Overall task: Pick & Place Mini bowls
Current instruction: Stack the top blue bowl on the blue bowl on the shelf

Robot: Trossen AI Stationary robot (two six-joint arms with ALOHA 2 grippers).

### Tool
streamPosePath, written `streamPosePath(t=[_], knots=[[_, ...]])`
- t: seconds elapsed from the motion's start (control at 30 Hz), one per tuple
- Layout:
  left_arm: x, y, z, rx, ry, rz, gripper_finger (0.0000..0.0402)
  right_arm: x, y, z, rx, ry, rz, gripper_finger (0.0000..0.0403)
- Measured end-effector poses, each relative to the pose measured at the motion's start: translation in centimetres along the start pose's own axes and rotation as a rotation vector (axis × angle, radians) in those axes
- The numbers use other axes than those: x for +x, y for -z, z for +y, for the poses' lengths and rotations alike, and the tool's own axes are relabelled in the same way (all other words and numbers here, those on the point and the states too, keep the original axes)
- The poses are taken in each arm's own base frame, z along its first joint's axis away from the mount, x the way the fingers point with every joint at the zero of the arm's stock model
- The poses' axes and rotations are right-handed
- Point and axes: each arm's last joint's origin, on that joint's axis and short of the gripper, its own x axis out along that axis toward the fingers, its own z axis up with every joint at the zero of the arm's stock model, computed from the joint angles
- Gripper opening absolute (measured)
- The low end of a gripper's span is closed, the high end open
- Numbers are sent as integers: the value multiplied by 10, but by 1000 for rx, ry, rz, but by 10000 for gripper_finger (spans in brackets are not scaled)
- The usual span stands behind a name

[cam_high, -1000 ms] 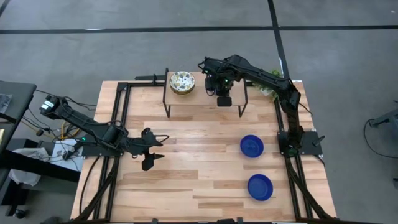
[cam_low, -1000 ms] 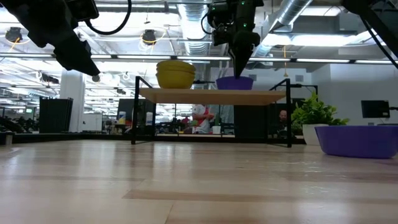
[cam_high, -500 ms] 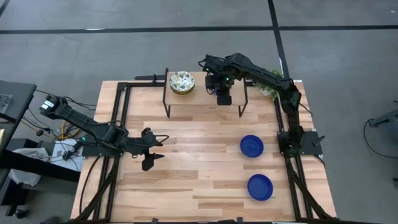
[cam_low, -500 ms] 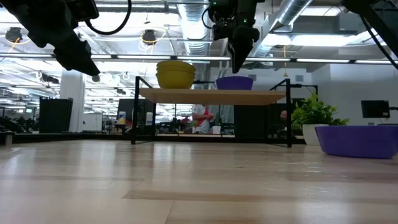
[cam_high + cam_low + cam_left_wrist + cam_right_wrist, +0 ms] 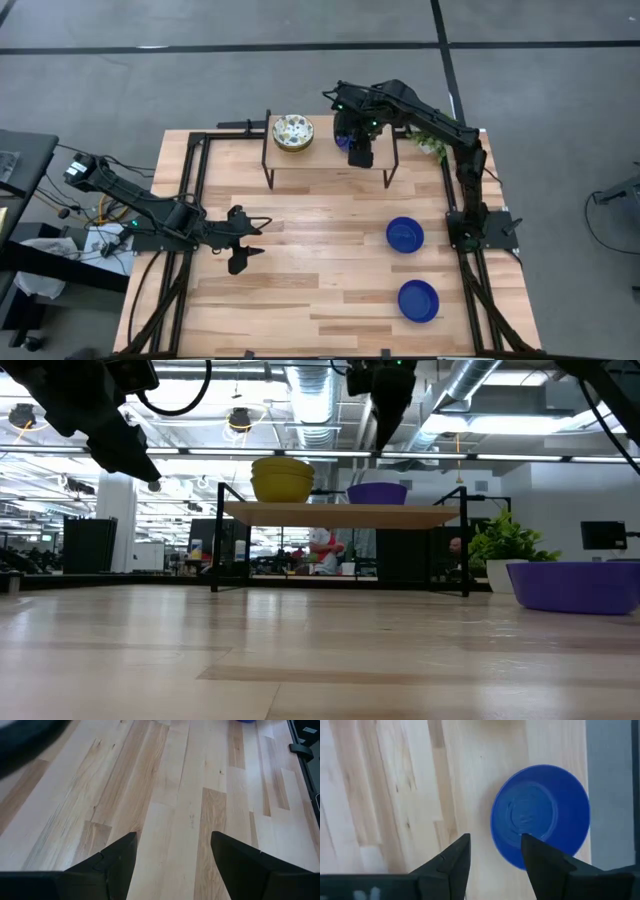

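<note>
Landmark: raised wooden shelf (image 5: 330, 152) at table's far edge. R gripper (image 5: 495, 854) above shelf, fingers apart, nothing held, over a blue mini bowl (image 5: 540, 815) sitting on shelf. Stacked floral bowls (image 5: 292, 132) at shelf's other end. Two blue bowls (image 5: 405, 234) (image 5: 418, 300) on table (image 5: 300, 290), well in front of shelf. L gripper (image 5: 172, 857) well off shelf, fingers apart, empty.

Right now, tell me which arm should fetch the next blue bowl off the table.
Right. Both loose blue bowls lie on the table's right side near the right arm's base. Its pincer hangs open and empty over the shelf. The left pincer waits farther away.
</note>
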Motion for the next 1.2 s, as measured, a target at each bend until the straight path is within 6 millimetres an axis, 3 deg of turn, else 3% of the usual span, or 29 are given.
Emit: streamPosePath(t=[0.2,0.47,0.63,0.93,1.2], knots=[[0,0,0,-3,0,0,253,-16,6,2,22,-15,-46,156],[0,-1,0,19,2,-8,253,-46,18,9,49,-162,-171,140],[-11,-5,2,48,30,-64,253,-57,25,18,66,-204,-200,134],[-37,15,23,10,129,-284,253,-53,29,50,7,-239,-144,133],[-24,43,30,-17,280,-367,253,-39,35,81,26,-277,-67,134]])
